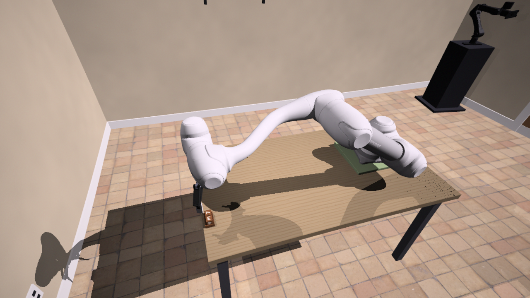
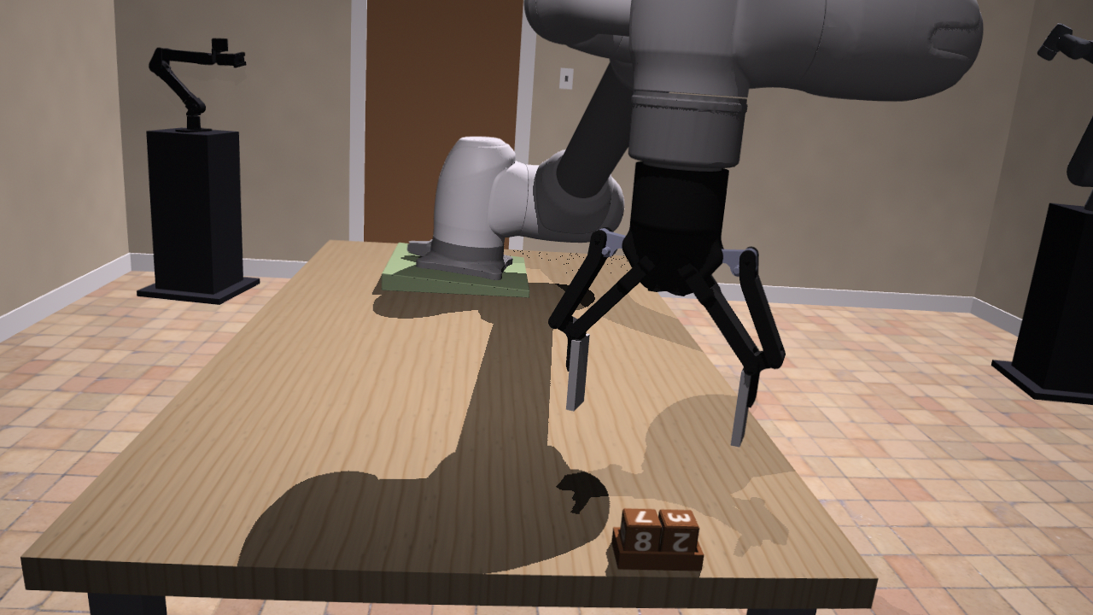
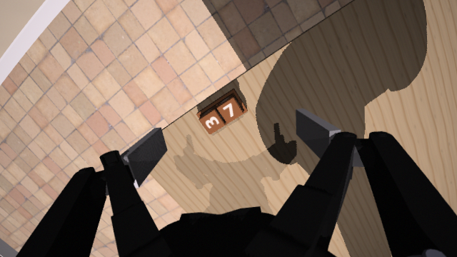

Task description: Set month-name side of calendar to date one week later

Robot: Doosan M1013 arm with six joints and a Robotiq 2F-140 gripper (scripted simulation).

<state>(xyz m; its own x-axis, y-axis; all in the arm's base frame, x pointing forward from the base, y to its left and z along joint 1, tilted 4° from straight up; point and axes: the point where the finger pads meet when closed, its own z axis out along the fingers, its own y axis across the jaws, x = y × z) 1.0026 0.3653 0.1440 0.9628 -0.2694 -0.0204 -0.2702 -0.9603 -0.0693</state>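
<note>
The calendar is a small brown tray holding two brown cubes side by side, at a corner of the wooden table. One cube shows 7 on top and 8 on the side facing the exterior camera. The other cube shows 3 on top and 2 on that side. Both sit flat in the tray; in the top view the calendar is small. No month's name is readable. My gripper is open and empty, pointing down, well above the table and a little inboard of the calendar.
The calendar sits close to two table edges, with tiled floor beyond. The arm's base stands on a green plate at the table's far end. Black pedestals with small arms stand on the floor away from the table.
</note>
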